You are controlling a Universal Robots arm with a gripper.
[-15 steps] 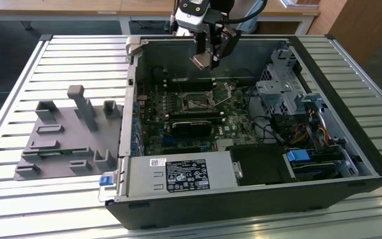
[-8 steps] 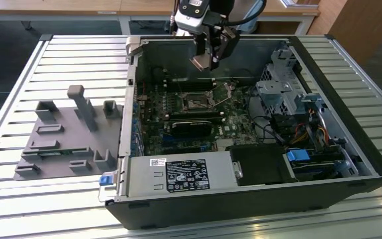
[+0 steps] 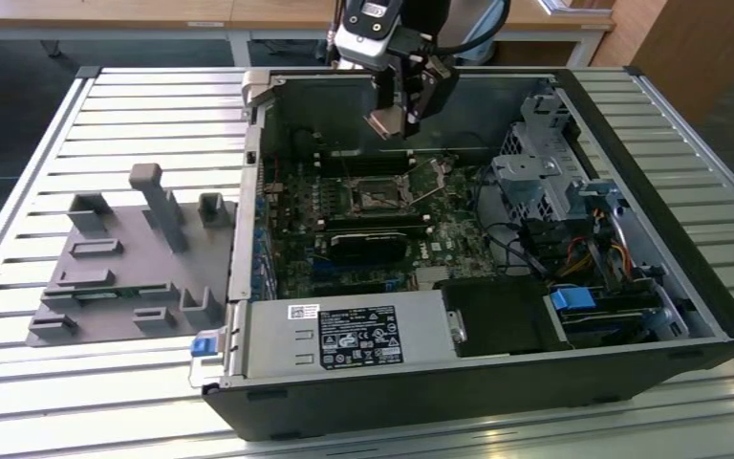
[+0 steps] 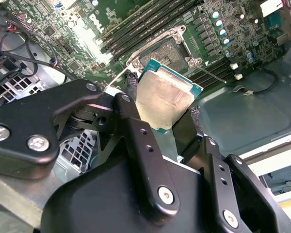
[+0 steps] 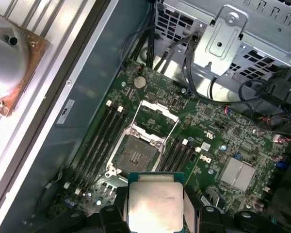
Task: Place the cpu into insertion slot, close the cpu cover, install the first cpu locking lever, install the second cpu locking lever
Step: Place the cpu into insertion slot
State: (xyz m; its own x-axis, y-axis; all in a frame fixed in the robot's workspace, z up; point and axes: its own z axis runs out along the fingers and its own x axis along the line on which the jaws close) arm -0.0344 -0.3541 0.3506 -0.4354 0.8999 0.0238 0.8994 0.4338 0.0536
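My gripper (image 3: 396, 113) hangs over the open computer case, shut on the cpu (image 3: 386, 121), a flat square chip with a pale metal top. In both wrist views the cpu (image 4: 165, 97) (image 5: 155, 204) sits clamped between the black fingers (image 4: 136, 131). The insertion slot (image 5: 136, 154) (image 4: 167, 51) (image 3: 377, 194) lies bare on the green board beneath, clearly apart from the chip. The cpu cover (image 5: 161, 108) is flipped up beside the slot. A thin locking lever (image 4: 212, 74) sticks out beside the socket, unlatched.
Black memory slots (image 5: 99, 141) flank the socket on both sides. A metal drive cage (image 3: 533, 182) with cables fills the exterior view's right side of the case. The power supply (image 3: 341, 335) sits at the near edge. A grey fixture block (image 3: 125, 258) rests on the slatted table (image 3: 35, 143).
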